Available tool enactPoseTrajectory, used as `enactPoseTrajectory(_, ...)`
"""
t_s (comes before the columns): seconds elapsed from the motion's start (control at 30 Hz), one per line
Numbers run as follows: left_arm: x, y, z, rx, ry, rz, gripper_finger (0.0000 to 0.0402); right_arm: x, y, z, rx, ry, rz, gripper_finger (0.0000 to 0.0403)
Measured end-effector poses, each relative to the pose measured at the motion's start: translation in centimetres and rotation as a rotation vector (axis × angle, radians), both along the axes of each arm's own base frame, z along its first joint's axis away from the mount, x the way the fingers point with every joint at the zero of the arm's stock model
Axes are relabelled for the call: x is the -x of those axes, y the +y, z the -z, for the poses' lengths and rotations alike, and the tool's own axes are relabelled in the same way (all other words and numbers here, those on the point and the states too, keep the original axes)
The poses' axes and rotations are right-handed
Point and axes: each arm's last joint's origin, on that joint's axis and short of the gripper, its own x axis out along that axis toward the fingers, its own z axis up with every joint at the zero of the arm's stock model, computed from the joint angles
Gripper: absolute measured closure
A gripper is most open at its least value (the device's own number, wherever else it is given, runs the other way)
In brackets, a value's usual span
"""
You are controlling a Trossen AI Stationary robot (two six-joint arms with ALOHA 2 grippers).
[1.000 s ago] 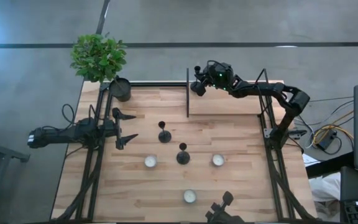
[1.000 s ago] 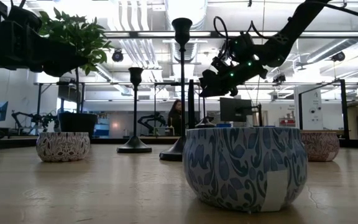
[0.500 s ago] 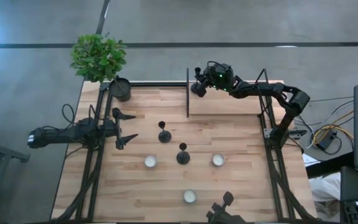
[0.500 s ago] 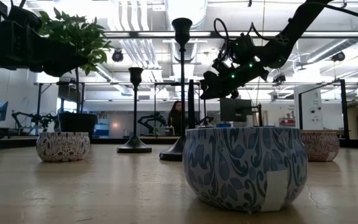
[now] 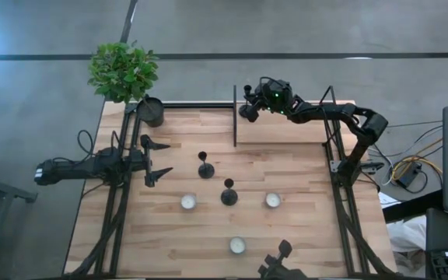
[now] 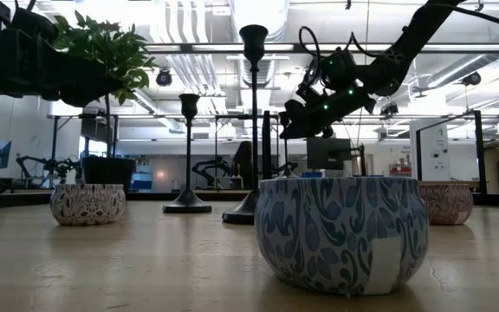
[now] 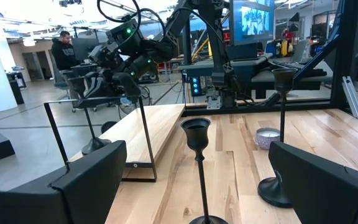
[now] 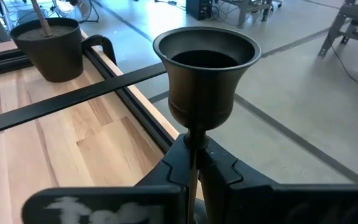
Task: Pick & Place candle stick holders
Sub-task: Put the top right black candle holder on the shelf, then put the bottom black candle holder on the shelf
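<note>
Two black candle stick holders stand on their round bases mid-table, one (image 5: 206, 168) nearer my left arm and one (image 5: 229, 194) nearer the table's front. In the low view they show as tall stems (image 6: 188, 113) (image 6: 253, 52). My right gripper (image 5: 246, 105) is raised at the table's far edge, shut on the third holder (image 8: 206, 68). My left gripper (image 5: 160, 159) is open and empty at the table's left. It faces the nearer holder (image 7: 196, 134), which stands ahead of its fingers and apart from them. My right gripper pinches the holder's thin stem just under the cup (image 8: 194, 144) between its two fingers. The fingers come from the table's right, slanting down, and lie across the stem. The holder stays roughly upright, cup on top, and its base (image 7: 96, 146) rests on a raised wooden board.
Three patterned bowls with white candles sit on the near half of the table (image 5: 188, 202) (image 5: 273, 200) (image 5: 238, 245). A potted plant (image 5: 151, 111) stands at the far left corner. A thin black upright frame (image 5: 235, 117) stands beside my right gripper. A person (image 7: 61, 46) shows in the room beyond.
</note>
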Motion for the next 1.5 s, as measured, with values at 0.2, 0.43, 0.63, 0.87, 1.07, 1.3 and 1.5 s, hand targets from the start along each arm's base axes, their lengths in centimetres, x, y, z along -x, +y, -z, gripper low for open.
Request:
enactPoseTrajectory(0.2, 0.0, 0.0, -0.01, 0.0, 0.0, 0.0, 0.0003, 0.04, -0.03, -0.01, -0.002, -0.002, -0.02, 0.0392)
enactPoseTrajectory(0.43, 0.0, 0.0, 0.0, 0.0, 0.0, 0.0, 0.0003, 0.03, -0.02, 0.02, -0.002, -0.001, -0.02, 0.039)
enactPoseTrajectory(0.63, 0.0, 0.0, 0.0, 0.0, 0.0, 0.0, 0.0003, 0.0, 0.01, 0.0, 0.025, 0.014, -0.032, 0.0358)
enactPoseTrajectory(0.87, 0.0, 0.0, -0.01, 0.0, 0.0, 0.0, 0.0003, 0.01, 0.0, -0.02, 0.028, 0.013, -0.032, 0.0295)
enactPoseTrajectory(1.07, 0.0, 0.0, -0.01, 0.0, 0.0, -0.001, 0.0003, 0.02, -0.03, -0.01, 0.03, 0.015, -0.023, 0.0249)
enactPoseTrajectory(1.3, 0.0, 0.0, -0.01, 0.0, 0.0, -0.001, 0.0003, 0.2, -0.06, 0.33, 0.011, 0.048, 0.0, 0.02)
enactPoseTrajectory(1.5, 0.0, 0.0, -0.01, 0.0, 0.0, 0.0, 0.0003, 0.54, 0.15, 0.56, -0.006, 0.113, -0.002, 0.0153)
